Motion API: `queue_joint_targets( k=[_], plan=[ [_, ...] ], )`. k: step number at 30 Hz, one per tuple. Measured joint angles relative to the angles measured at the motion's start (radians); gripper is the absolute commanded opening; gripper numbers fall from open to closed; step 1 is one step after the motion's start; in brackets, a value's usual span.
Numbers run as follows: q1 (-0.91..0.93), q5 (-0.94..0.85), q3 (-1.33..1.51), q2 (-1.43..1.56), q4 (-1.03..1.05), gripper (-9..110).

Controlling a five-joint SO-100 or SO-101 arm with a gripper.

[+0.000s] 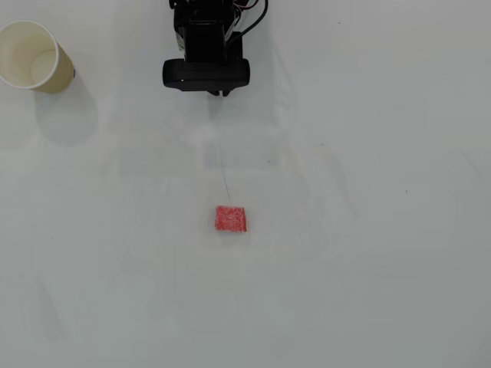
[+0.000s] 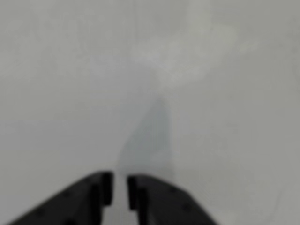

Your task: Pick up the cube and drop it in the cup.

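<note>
Overhead view: the cube (image 1: pixel 231 218), red and speckled, lies flat on the white table (image 1: pixel 368 253) a little left of centre, alone, with bare surface on every side. The cup (image 1: pixel 33 55) sits at the far left corner of the frame, cream inside with a tan outer wall, mouth showing toward the camera, its shadow falling on the table below it in the picture. Cube and cup are well apart. The arm (image 1: pixel 205 46), black, enters from the top edge near the middle, well apart from the cube and to the right of the cup; a few cables show at its upper end. Wrist view: blurred. The gripper (image 2: pixel 120 190) comes in from the bottom edge, two dark fingers (image 2: pixel 96 192) standing close together with only a narrow slit between the tips, nothing held in it. Beyond the tips only pale table and a soft grey shadow. Neither cube nor cup appears in the wrist view.
</note>
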Motion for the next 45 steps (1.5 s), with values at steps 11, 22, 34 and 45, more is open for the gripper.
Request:
queue_joint_targets(
  k=[11,22,34,45],
  plan=[
    [-0.025,0.003,0.000,0.000,-0.284,0],
    [-0.009,0.003,0.000,0.000,-0.561,0],
    [-0.014,0.003,0.000,0.000,-0.657,0],
    [-0.014,0.003,0.000,0.000,-0.657,0]
  ],
)
